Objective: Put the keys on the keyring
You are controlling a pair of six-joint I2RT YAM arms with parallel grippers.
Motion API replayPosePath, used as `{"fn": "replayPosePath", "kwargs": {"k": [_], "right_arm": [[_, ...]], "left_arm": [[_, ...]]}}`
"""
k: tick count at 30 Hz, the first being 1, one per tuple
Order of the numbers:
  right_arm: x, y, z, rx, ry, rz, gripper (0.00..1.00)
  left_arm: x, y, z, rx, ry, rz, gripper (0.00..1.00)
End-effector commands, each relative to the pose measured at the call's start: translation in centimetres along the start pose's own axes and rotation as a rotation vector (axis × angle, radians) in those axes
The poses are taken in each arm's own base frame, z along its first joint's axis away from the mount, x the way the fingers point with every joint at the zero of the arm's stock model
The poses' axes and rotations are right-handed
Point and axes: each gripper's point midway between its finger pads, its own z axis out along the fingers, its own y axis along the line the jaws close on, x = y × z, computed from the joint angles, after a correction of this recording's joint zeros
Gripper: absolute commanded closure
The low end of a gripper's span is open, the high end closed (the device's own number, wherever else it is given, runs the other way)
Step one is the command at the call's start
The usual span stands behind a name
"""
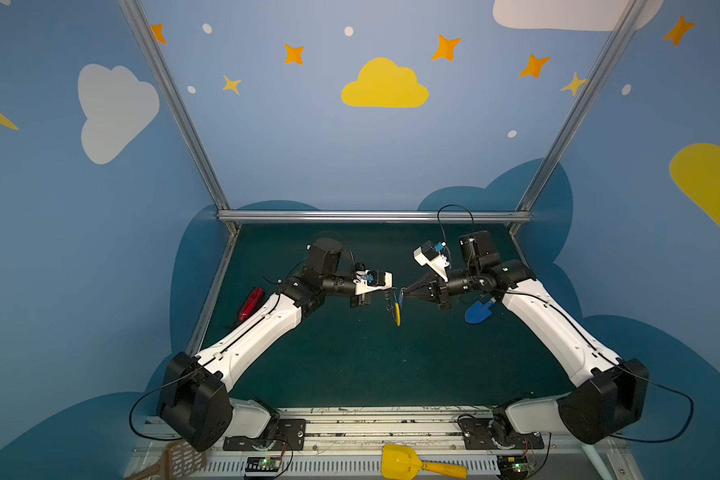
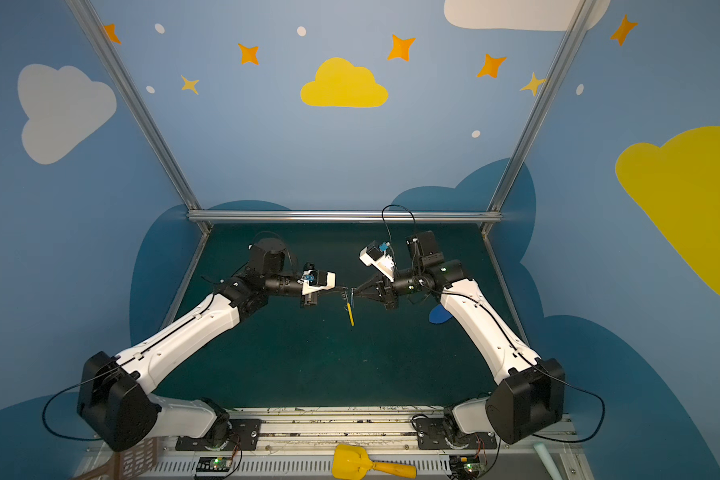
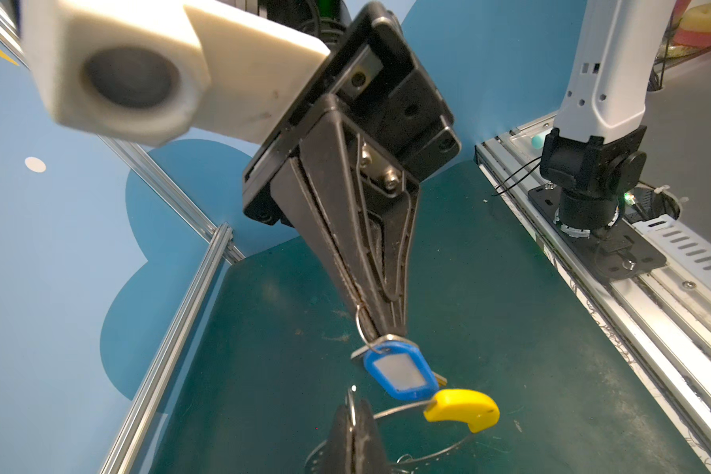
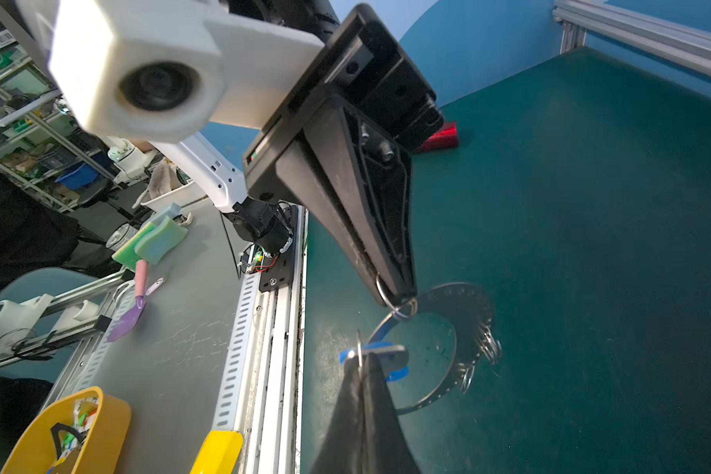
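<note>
Yellow scoop (image 1: 408, 463), one only, is lying on the near rail (image 1: 391, 426). Above the bench's (image 1: 350, 365) middle, the left tool (image 4: 399, 293) is clamping shut on a small split ring (image 4: 401, 312) of the one keyring (image 4: 464, 303), letting the hoop hang free. The right tool (image 3: 382, 330) is pinching the one set of keys (image 3: 399, 373) by its tiny ring (image 3: 358, 324), just beside the hoop, seemingly lining up for threading. One blue toy shovel (image 1: 479, 311) is lying at right.

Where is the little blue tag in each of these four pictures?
In a top view: tag mid-air at centre, at the right gripper tip.
In a top view: same spot.
Left wrist: hanging beside the yellow sleeve.
Right wrist: blue slivers either side of that gripper.
Shared landmark: the keyring.
</note>
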Motion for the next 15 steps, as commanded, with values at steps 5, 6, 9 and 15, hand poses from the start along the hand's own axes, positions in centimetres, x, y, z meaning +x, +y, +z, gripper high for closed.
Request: {"fn": "replayPosePath", "kwargs": {"k": [5,6,9,15], "right_arm": [[-0.81,0.63,-0.05,-0.067,-0.023,0.025,1.00],[-0.79,0.57,0.01,-0.069,-0.020,0.034,1.00],[-0.88,0.59,0.04,-0.079,-0.017,0.046,1.00],[-0.73,0.26,0.33,-0.079,-0.003,0.078,1.00]], "left_arm": [[-0.65,0.46,-0.12,-0.021,0.006,0.039,0.96],[-0.70,0.52,-0.18,-0.026,0.006,0.042,0.96],[-0.81,0.50,-0.14,-0.032,0.005,0.048,0.96],[-0.87,0.51,0.02,-0.040,0.012,0.052,0.96]]}}
